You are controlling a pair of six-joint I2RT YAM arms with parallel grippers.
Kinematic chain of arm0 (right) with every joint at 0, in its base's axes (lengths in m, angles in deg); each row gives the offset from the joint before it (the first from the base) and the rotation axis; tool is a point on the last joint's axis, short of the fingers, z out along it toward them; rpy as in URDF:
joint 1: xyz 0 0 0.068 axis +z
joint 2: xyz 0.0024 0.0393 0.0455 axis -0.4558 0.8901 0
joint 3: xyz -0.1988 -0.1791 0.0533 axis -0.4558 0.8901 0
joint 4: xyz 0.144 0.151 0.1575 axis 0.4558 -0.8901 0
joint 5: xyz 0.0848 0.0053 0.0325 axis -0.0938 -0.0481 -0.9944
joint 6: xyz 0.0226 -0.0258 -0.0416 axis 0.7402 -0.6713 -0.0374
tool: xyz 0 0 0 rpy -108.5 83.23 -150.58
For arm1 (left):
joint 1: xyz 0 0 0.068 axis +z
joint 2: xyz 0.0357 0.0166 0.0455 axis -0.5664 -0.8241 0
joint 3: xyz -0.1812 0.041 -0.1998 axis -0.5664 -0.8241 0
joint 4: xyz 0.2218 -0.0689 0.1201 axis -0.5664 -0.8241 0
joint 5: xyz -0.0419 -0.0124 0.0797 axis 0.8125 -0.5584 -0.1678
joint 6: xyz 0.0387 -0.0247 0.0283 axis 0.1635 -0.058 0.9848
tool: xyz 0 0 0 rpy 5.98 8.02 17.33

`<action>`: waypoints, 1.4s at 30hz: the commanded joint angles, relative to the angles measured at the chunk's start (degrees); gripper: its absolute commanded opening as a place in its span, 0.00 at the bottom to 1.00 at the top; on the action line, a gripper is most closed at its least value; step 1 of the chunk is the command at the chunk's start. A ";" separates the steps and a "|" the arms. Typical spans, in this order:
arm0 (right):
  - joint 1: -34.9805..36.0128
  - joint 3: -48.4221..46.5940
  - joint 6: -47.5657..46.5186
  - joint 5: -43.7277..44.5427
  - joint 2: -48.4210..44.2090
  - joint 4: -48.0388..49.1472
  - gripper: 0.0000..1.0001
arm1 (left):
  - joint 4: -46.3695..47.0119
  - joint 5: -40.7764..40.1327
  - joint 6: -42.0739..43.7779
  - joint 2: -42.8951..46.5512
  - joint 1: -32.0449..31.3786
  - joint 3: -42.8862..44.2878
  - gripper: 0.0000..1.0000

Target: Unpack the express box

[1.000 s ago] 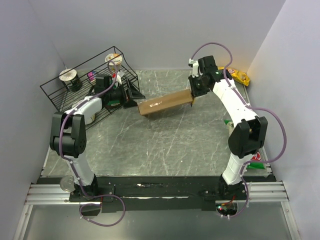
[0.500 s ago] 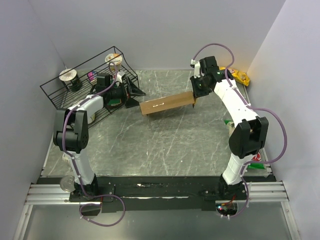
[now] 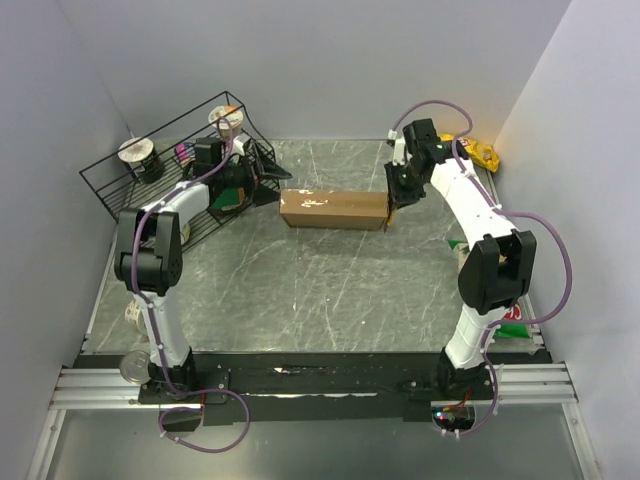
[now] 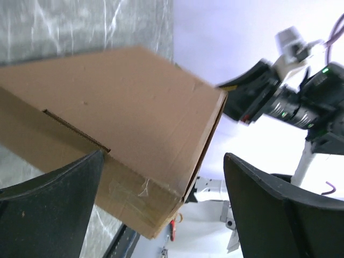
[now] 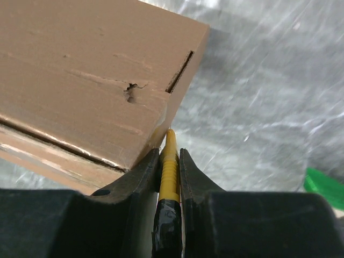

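The express box (image 3: 333, 209) is held up above the table (image 3: 330, 300) toward 12 o'clock from its middle, with its long side running from 9 to 3 o'clock. It is plain brown cardboard, with a few pale scuffs on its top face. Its flaps look closed, and the left wrist view shows clear tape along one seam of the box (image 4: 118, 123). From these angles I cannot tell whether it is held level or is slightly raised at one end.

The left gripper (image 3: 275, 180) is at the box's 9 o'clock end. Its two dark fingers (image 4: 48, 209) are spread wide, one on each side of the box's end, and neither visibly presses on the cardboard.

The right gripper (image 3: 392, 203) is at the box's 3 o'clock end. Its fingers are closed tightly on a thin yellow tool (image 5: 169, 172), whose base is wrapped in black. The tool's tip rests against the corner edge of the box (image 5: 80, 80), just below a small tear and a slot in the cardboard.

A black wire basket (image 3: 150, 195) sits tilted at 10 o'clock, just behind the left gripper, and holds two cups (image 3: 135, 155). A yellow packet (image 3: 484, 153) lies in the corner at 2 o'clock. A green packet (image 3: 455, 245) lies at 3 o'clock beside the right arm.
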 commanded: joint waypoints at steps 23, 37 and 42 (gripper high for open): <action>-5.30 -5.34 7.55 -21.98 8.47 5.99 0.00 | -6.77 -2.16 10.00 -15.00 -6.51 23.26 0.96; -7.41 -6.30 6.14 -20.39 9.97 6.34 0.00 | -20.78 -18.26 27.08 -16.23 -7.04 30.03 0.96; -7.59 -6.39 5.44 -19.95 9.88 6.17 0.00 | -19.55 -16.68 28.22 -15.27 -7.04 33.02 0.96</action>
